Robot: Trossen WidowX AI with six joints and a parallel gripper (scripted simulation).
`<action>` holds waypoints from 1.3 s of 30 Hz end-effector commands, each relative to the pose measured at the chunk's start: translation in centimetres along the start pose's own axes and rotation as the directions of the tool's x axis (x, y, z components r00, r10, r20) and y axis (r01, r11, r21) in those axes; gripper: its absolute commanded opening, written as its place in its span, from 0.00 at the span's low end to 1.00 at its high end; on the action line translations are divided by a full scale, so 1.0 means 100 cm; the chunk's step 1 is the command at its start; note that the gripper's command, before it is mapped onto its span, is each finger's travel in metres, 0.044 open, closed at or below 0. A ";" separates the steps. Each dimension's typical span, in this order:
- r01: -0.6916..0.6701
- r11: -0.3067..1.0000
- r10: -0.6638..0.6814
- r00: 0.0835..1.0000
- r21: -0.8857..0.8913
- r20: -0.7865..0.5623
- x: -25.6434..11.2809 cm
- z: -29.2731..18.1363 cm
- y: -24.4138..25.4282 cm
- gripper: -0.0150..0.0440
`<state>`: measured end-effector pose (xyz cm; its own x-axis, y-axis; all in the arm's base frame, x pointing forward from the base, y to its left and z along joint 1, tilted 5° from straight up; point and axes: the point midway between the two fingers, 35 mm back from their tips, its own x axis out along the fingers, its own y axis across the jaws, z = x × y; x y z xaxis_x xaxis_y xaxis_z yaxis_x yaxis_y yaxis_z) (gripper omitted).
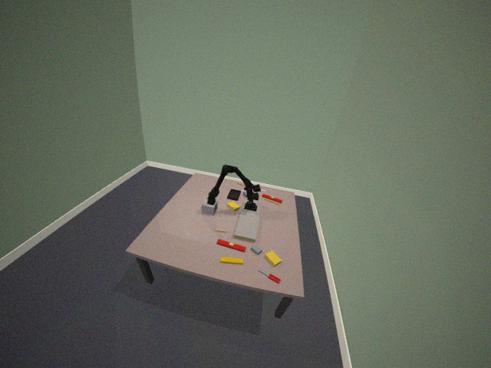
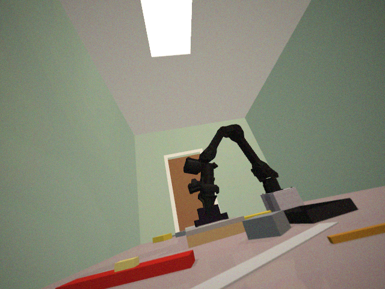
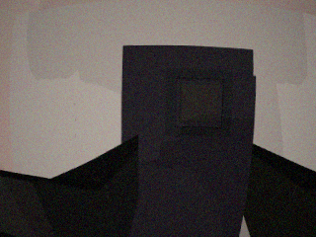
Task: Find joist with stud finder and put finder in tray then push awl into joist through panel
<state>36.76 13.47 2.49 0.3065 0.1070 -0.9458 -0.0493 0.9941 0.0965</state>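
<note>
My gripper (image 1: 250,203) (image 2: 208,205) (image 3: 195,148) is shut on the dark stud finder (image 1: 250,207) (image 2: 211,217) (image 3: 148,94) and points down. The stud finder is upright at the panel's far end in the top view, on or just above the surface; the exact contact is unclear. Its square indicator window (image 3: 199,103) is dark. The pale grey panel (image 1: 247,228) (image 2: 217,226) (image 3: 59,118) lies under it. The black tray (image 1: 234,194) (image 2: 323,211) is beyond the arm's base. A small thin tool with a pale handle (image 1: 219,230), possibly the awl, lies left of the panel.
Yellow blocks (image 1: 233,205) (image 1: 273,257), red levels (image 1: 231,245) (image 1: 272,198), a grey block (image 1: 256,248), a yellow bar (image 1: 231,260) and a red-handled tool (image 1: 274,278) surround the panel. Another grey block (image 2: 264,226) and a white strip (image 2: 267,254) lie near its far end.
</note>
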 end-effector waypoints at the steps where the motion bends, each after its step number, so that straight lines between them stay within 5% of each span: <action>1: -0.001 1.000 0.001 1.000 -0.001 -0.002 0.000 0.000 0.008 0.25; 39: -0.007 1.000 0.007 1.000 0.001 -0.002 -0.001 0.000 0.062 0.25</action>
<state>36.46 19.04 3.13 0.3057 0.1130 -0.9454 -0.0499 0.9935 0.1026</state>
